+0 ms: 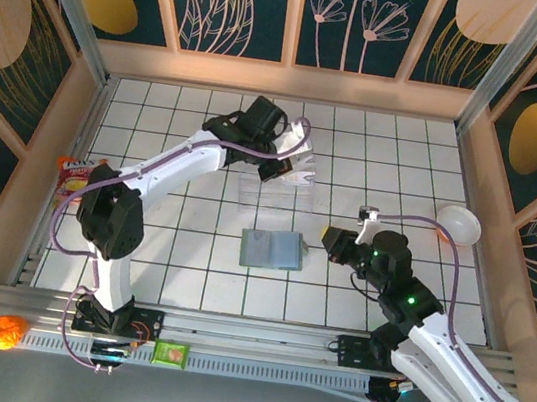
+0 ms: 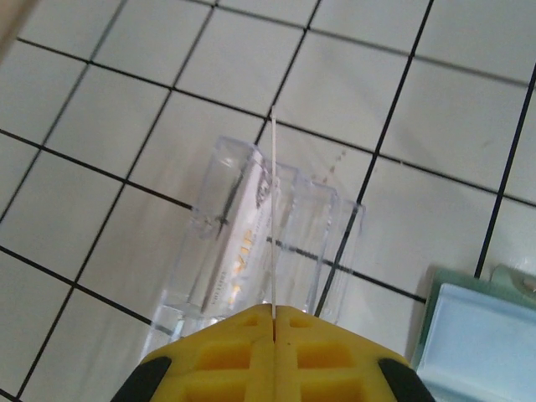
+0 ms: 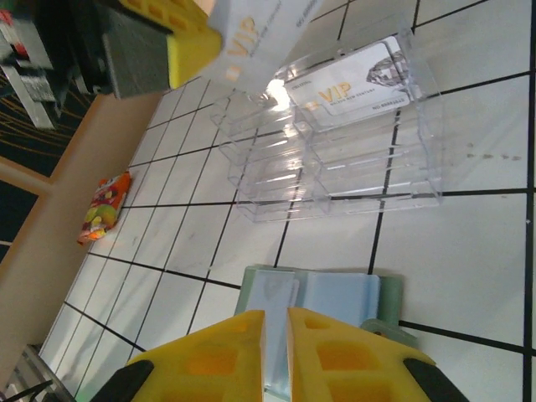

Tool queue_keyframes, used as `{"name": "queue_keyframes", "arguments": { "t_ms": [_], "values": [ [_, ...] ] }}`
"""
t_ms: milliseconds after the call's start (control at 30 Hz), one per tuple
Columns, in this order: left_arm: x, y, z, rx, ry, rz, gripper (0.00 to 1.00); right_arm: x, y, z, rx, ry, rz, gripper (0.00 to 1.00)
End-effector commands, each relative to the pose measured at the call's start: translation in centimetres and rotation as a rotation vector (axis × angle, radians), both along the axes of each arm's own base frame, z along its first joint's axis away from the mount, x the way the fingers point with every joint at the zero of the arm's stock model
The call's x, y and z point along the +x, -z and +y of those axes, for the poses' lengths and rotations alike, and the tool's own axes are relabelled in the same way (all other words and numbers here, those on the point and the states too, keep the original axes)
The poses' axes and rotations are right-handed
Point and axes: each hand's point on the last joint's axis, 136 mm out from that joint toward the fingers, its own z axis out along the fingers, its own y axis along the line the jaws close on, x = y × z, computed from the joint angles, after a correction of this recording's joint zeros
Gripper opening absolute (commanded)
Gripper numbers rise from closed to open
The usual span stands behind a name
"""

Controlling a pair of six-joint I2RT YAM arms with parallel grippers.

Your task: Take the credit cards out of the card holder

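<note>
**Left arm: card poised over rack, seating step in hand**

Left gripper (image 2: 273, 320): fingers pressed together on one edge of a credit card (image 2: 273, 209). The card reads edge-on as a thin white line, with its free edge pointing down at the clear rack (image 2: 327, 251). In the right wrist view the card sits above the rack and apart from it, so it is not in a slot.

Stored card (image 2: 239, 243), gold VIP lettering, stands in the rack, one slot to the side of the held card's line.

Card holder (image 1: 271, 249) lies open and flat just beside the rack, on the side toward the arm bases. A pale card seems to sit in one pocket.

Right gripper (image 3: 276, 331) hangs just off the holder's side edge, away from the left arm. Its fingers are narrowly parted with nothing between them, and they are not touching the holder.

Judged step: lower the held card into a free slot.
- Keep the card parallel to the dividers.
- Centre its edge over the gap and stay clear of the occupied slot.
- Descend slowly, since the light rack may skid if the card catches a wall.
- Release only once the edge rests on the rack's floor
</note>
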Motion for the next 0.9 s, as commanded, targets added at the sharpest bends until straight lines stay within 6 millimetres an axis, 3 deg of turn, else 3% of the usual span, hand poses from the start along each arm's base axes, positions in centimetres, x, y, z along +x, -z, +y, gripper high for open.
{"name": "queue_keyframes", "arguments": {
  "t_ms": [0, 167, 367, 600, 867],
  "values": [
    [-0.1, 0.7, -0.4, 0.08, 0.029, -0.051, 0.0, 0.3, 0.2, -0.9, -0.028, 0.034, -0.003, 0.15],
    [1.0, 1.5, -0.6, 0.13, -0.004, -0.134, 0.0, 0.4, 0.3, -1.3, -0.026, 0.047, 0.009, 0.15],
    [1.2, 4.0, -0.2, 0.265, 0.011, -0.152, 0.0, 0.4, 0.3, -1.4, -0.022, 0.044, 0.016, 0.15],
    [1.4, 3.4, -0.6, 0.268, 0.038, -0.17, 0.0, 0.8, 0.4, -1.8, -0.015, 0.059, 0.024, 0.15],
    [1.1, 4.0, -0.6, 0.282, 0.063, -0.161, 0.0, 0.9, 0.4, -1.8, -0.005, 0.056, 0.033, 0.15]
  ]
}}
